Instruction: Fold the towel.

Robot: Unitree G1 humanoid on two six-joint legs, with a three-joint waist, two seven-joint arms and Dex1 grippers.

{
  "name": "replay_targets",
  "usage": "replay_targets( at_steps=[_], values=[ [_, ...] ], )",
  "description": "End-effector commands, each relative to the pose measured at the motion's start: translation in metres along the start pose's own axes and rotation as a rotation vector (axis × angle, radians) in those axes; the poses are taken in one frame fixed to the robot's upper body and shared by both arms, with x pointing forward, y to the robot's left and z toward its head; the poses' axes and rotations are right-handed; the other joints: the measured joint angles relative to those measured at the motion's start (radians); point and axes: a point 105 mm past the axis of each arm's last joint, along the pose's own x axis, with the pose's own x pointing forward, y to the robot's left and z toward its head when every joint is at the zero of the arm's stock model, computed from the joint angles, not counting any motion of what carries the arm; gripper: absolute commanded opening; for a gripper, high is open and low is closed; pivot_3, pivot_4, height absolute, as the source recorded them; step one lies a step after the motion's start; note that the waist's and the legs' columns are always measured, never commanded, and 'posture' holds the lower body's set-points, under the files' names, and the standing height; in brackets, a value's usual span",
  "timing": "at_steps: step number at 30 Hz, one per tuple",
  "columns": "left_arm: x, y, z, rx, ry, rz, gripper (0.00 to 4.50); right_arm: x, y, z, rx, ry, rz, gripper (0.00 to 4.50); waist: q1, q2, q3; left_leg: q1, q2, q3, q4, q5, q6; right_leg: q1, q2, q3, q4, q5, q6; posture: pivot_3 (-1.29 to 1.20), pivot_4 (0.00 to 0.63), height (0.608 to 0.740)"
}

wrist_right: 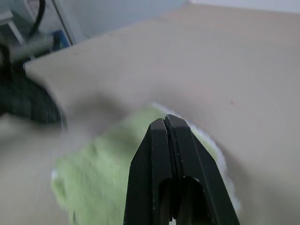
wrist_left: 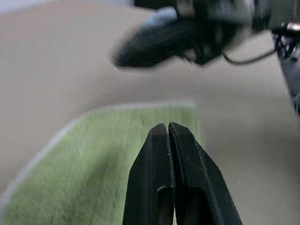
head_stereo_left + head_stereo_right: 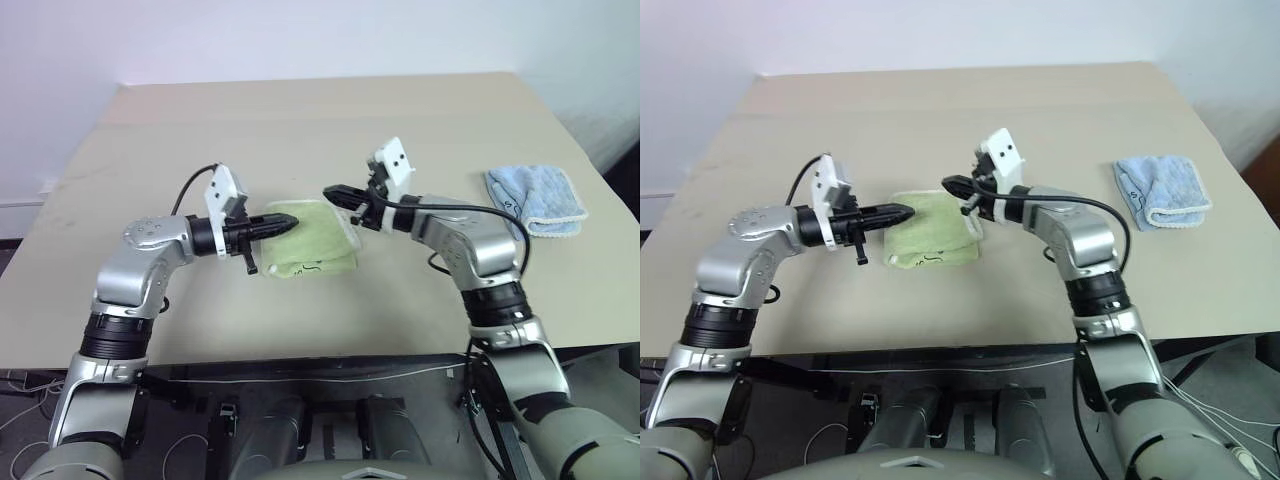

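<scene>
Worktop (image 3: 300, 120): broad, flat, matte beige surface, smooth, with a faint seam line running across its far part.

Towel (image 3: 315, 245): light yellow-green terry, nap soft and fuzzy, lying folded into a compact, roughly rectangular bundle near the middle of the worktop, between the two arms. White edging shows along its right side and along the far border in the left wrist view. A thin dark squiggle sits on the front fold by the near edge. Layers stacked, top face slightly rumpled.

Left tool (image 3: 290, 223): two slim black fingers, tapered to a point, pressed flat together and clenched on nothing. Tip hangs over the towel's left upper part; whether it touches the cloth cannot be told. A white blocky mount sits on the wrist behind it.

Right tool (image 3: 330, 191): same black tapered pair, clamped tight with no cloth between, tip over the towel's far right corner, pointing toward the left tool. The two tips are near each other but apart.

Blue cloth (image 3: 537, 198): smaller, light blue terry, folded, pale trim at its edge, lying well apart at the worktop's right side.
</scene>
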Motion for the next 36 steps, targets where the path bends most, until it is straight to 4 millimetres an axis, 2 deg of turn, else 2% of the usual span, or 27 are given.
replay_targets(
  at_steps=[1,3,6,10,13,15,19,21,24,31,33,35,36],
  values=[
    [0.011,0.019,-0.002,0.04,-0.005,0.062,0.02,0.015,0.003,0.003,-0.017,-0.027,-0.002,0.0,0.005,0.0,0.0,0.0,0.0,0.0,0.0,0.0,0.0,0.0,0.0,0.0,0.0,0.0,0.0,0.0,0.15,0.74],
    [0.021,0.026,-0.009,0.05,0.005,0.08,0.02,0.022,0.007,-0.005,0.002,-0.014,0.007,0.0,0.007,0.0,0.0,0.001,0.0,-0.001,0.0,0.0,0.0,-0.001,0.0,-0.001,-0.001,0.0,0.0,0.0,0.15,0.74],
    [0.026,0.021,-0.029,0.067,0.064,0.039,0.02,0.024,0.009,-0.031,0.021,0.054,0.003,0.0,0.002,0.0,0.0,0.0,-0.001,0.0,0.0,0.0,0.0,-0.001,-0.001,-0.001,-0.001,0.0,0.0,0.0,0.15,0.74],
    [0.013,0.007,-0.053,0.021,0.133,-0.024,0.02,0.016,0.013,-0.062,0.029,0.143,-0.013,0.0,-0.006,0.0,0.0,0.0,0.0,0.0,-0.003,0.0,0.0,-0.001,0.0,0.0,-0.002,0.0,0.0,0.0,0.15,0.74],
    [-0.002,-0.007,-0.072,-0.014,0.199,-0.065,0.02,0.016,0.022,-0.077,0.069,0.166,-0.019,0.0,-0.019,0.0,0.0,0.0,0.0,0.0,-0.006,0.001,-0.001,-0.002,0.0,0.002,-0.001,0.0,0.0,0.0,0.15,0.74],
    [-0.008,-0.012,-0.078,-0.036,0.218,-0.073,0.02,0.018,0.028,-0.081,0.069,0.177,-0.014,0.0,-0.028,0.001,-0.001,0.001,0.001,0.0,-0.006,0.001,-0.001,-0.001,0.001,0.002,-0.001,0.0,0.0,0.0,0.15,0.74],
    [-0.008,-0.005,-0.082,-0.021,0.227,-0.011,0.02,0.023,0.028,-0.08,0.063,0.173,-0.018,0.0,-0.026,0.001,-0.001,0.011,0.0,0.0,-0.007,-0.001,-0.003,0.005,0.001,0.002,-0.002,0.0,0.0,0.0,0.15,0.74],
    [-0.006,0.001,-0.062,-0.045,0.124,0.018,0.02,0.023,0.03,-0.063,0.079,0.118,0.021,0.0,-0.027,0.001,-0.001,0.014,0.0,0.0,-0.007,-0.001,-0.003,0.007,0.001,0.002,-0.002,0.0,0.0,0.0,0.15,0.74],
    [-0.014,0.011,-0.035,-0.054,0.018,0.07,0.0,0.013,0.032,-0.034,0.121,0.029,0.098,0.55,-0.027,0.001,-0.001,0.013,0.0,0.0,-0.007,-0.001,-0.003,0.007,0.001,0.002,-0.001,0.0,0.0,0.0,0.15,0.74],
    [-0.053,0.037,0.007,-0.167,-0.067,0.282,2.26,-0.015,0.018,0.003,0.133,-0.041,0.114,2.95,-0.026,0.0,-0.001,0.012,0.0,0.0,-0.008,-0.001,-0.003,0.006,0.001,0.002,-0.003,0.0,0.0,0.0,0.15,0.74],
    [-0.066,0.04,0.01,-0.256,-0.073,0.337,2.91,-0.023,0.014,0.006,0.115,-0.033,0.114,3.63,-0.026,0.0,-0.001,0.012,0.001,0.0,-0.008,-0.001,-0.003,0.006,0.001,0.002,-0.003,0.0,0.0,0.0,0.15,0.74],
    [-0.077,0.037,0.004,-0.321,-0.051,0.366,3.61,-0.028,0.01,0.005,0.082,-0.011,0.108,4.32,-0.027,0.0,-0.001,0.012,0.001,0.0,-0.008,-0.001,-0.003,0.006,0.001,0.002,-0.003,0.0,0.0,0.0,0.15,0.74],
    [-0.08,0.034,-0.003,-0.335,-0.02,0.374,3.94,-0.03,0.009,0.004,0.062,0.002,0.115,4.5,-0.028,0.0,-0.001,0.012,0.001,0.0,-0.008,-0.001,-0.003,0.006,0.001,0.002,-0.003,0.0,0.0,0.0,0.15,0.74]
  ],
)
